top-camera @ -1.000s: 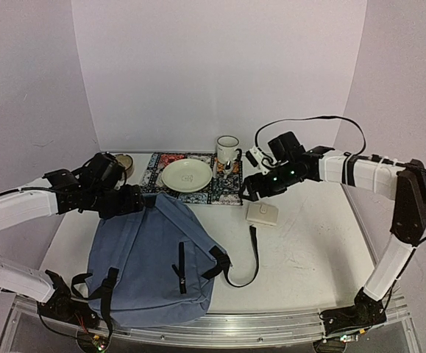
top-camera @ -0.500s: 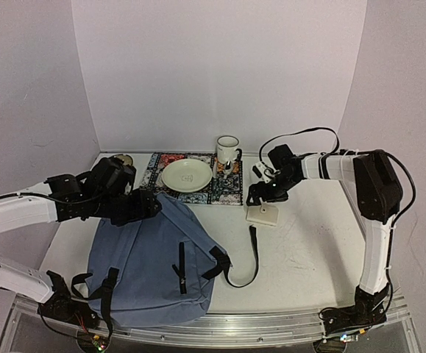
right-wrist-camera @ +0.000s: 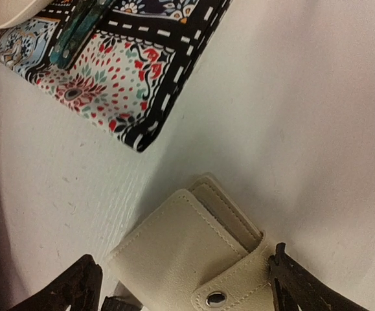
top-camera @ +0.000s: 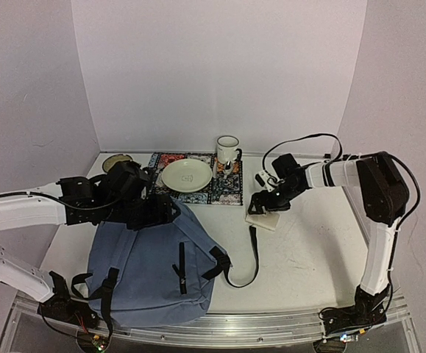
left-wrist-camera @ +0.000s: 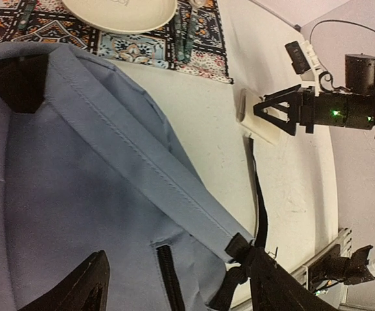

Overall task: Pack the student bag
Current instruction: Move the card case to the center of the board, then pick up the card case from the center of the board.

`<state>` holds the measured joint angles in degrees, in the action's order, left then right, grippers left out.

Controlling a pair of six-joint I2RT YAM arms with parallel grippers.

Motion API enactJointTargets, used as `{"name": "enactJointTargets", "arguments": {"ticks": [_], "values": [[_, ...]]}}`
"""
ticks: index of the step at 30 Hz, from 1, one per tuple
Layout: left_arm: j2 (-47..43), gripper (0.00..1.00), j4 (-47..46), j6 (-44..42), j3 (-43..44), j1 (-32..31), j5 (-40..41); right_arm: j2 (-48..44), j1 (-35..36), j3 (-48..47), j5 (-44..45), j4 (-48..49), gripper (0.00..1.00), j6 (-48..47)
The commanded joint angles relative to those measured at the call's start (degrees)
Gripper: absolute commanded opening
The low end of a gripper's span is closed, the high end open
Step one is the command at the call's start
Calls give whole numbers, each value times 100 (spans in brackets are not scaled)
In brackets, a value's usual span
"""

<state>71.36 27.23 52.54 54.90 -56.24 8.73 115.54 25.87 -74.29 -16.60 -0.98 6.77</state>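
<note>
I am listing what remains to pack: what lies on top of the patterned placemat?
A cream plate and green-handled cutlery lie on the placemat; a white mug stands at its far edge. The mat's middle is covered by the plate.

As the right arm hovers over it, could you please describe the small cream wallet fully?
The small cream leather-look wallet is folded shut, its flap held by a silver snap. It lies flat on the white table, beside a corner of the patterned placemat, between the right gripper's open fingers; contact is unclear.

One bag, wallet, plate, mug
</note>
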Motion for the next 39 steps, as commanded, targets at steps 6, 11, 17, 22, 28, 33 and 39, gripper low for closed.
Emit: {"name": "enactJointTargets", "arguments": {"ticks": [6,11,17,22,28,33,39], "values": [[541,76,-545,49,731,-448,48,-1741,609,1914,-306,-139,88,1299],[961,75,-790,-38,1041,-655,-78,-2669,1150,2496,-346,45,87,1859],[1647,71,-999,-200,1610,-931,-229,-3504,940,2709,229,54,84,2020],[2327,67,-1083,-401,2237,-1020,-276,-3051,575,2640,147,103,80,1925],[3267,59,-1104,-606,3034,-1015,-301,-2380,376,2453,-2,440,78,1948],[3915,52,-1102,-604,3438,-848,-497,-2113,359,2419,-109,547,77,2003],[4580,48,-1107,-566,3772,-612,-829,-1851,364,2471,-361,707,71,2117]]}}
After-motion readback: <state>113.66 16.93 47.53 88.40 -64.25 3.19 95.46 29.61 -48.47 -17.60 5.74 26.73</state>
